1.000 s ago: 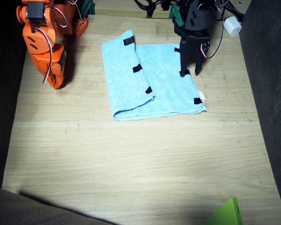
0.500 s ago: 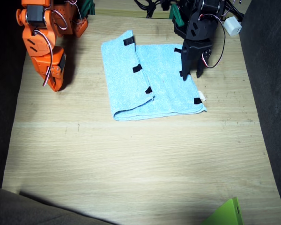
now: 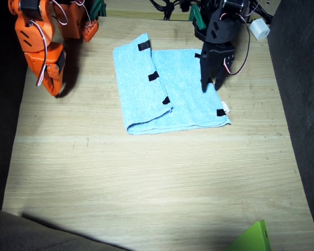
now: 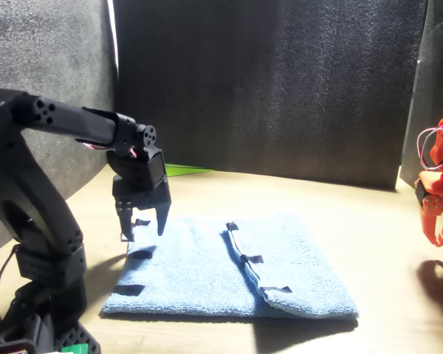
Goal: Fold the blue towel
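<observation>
Your blue towel (image 3: 170, 91) lies partly folded on the bench (image 3: 146, 172). From above, the left claw (image 3: 210, 85) seems to touch it; the front view shows it (image 4: 142, 228) hovering, parted, empty. Your right claw (image 3: 51, 88) sits aside, its opening probably unreadable.

Your left arm (image 3: 220, 31) is black all over, built of blocky segments with rows of small round holes along the upper link in the front view. Red and white wires loop beside its wrist. Its hand (image 4: 142, 230) has two tapered black fingers. Your right arm (image 3: 39, 42) is bright orange plastic, with white and red cables curling over its joints.
</observation>
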`<action>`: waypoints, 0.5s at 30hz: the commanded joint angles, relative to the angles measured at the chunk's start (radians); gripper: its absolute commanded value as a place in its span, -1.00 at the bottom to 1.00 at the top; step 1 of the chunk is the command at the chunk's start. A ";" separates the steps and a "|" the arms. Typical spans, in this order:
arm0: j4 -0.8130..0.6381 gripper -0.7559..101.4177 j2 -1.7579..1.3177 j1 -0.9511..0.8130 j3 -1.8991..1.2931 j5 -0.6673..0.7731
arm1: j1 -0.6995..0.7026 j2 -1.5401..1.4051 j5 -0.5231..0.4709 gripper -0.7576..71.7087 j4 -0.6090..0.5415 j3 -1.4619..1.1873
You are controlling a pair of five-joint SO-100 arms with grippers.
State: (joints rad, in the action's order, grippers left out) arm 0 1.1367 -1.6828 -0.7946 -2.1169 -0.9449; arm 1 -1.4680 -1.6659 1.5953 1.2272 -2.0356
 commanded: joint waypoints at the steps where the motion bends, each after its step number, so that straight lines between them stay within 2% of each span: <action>1: 0.031 -0.45 0.038 -0.040 0.060 -0.020 | 0.009 -0.046 0.000 -0.96 0.015 0.020; 6: 0.066 -0.59 0.094 -0.032 0.103 -0.061 | 0.008 -0.012 0.015 -0.96 -0.009 0.018; 10: 0.107 -0.54 0.124 -0.046 0.124 -0.081 | 0.003 -0.003 0.029 -0.96 -0.025 0.021; 13: 0.120 -0.58 0.141 -0.071 0.130 -0.095 | 0.006 0.003 0.035 -0.96 -0.026 0.026; 14: 0.130 -0.62 0.153 -0.075 0.140 -0.101 | 0.008 0.009 0.035 -0.96 -0.026 0.028; 15: 0.130 -0.91 0.164 -0.084 0.150 -0.106 | 0.009 0.018 0.034 -0.95 -0.026 0.029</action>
State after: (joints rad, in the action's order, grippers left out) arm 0 1.2379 -1.5217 -0.8422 -2.0049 -1.0186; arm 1 -1.4557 -1.6444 1.6168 1.2011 -2.0341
